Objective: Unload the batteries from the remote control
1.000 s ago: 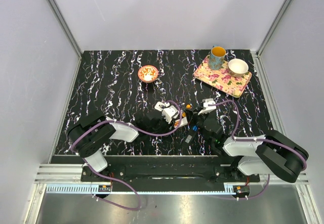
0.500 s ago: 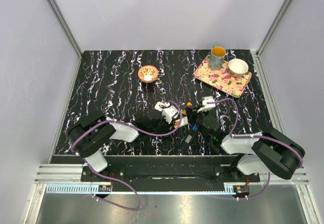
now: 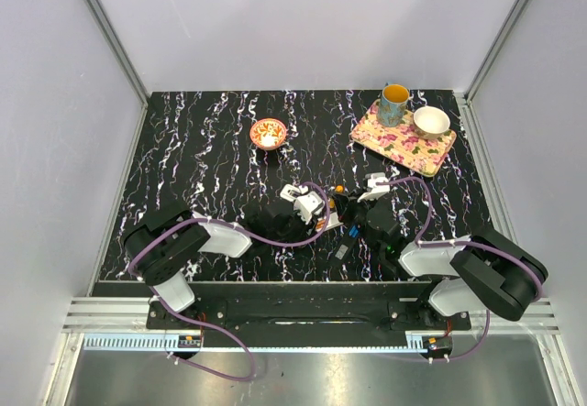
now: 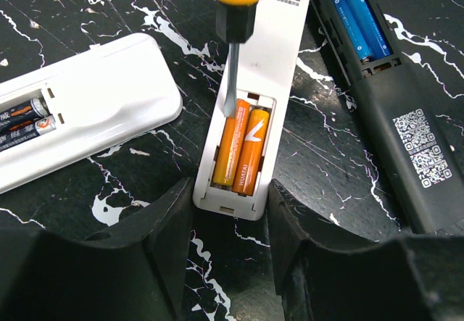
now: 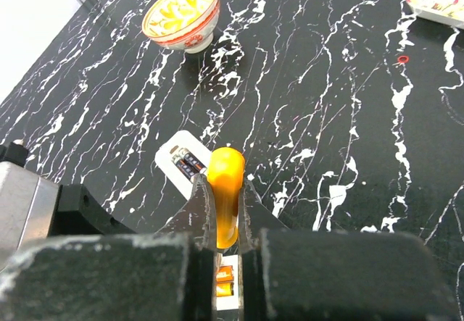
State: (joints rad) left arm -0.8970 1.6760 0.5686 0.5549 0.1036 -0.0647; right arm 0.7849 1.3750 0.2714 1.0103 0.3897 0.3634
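Two orange batteries (image 4: 241,151) with white lettering lie side by side in the open compartment of the white remote (image 4: 279,38) on the table (image 4: 87,2). Their long axes run along the remote's length, pointing away from the left end effector (image 4: 230,209), whose fingers press both sides of the remote. The right end effector (image 5: 226,216) clamps the screwdriver (image 4: 233,24); its tip meets the left battery's far end.

Three remotes (image 4: 250,118), each with two batteries (image 4: 250,147), plus one screwdriver (image 4: 232,17), two bowls (image 3: 269,133), one mug (image 3: 394,105), one tray (image 3: 381,136).
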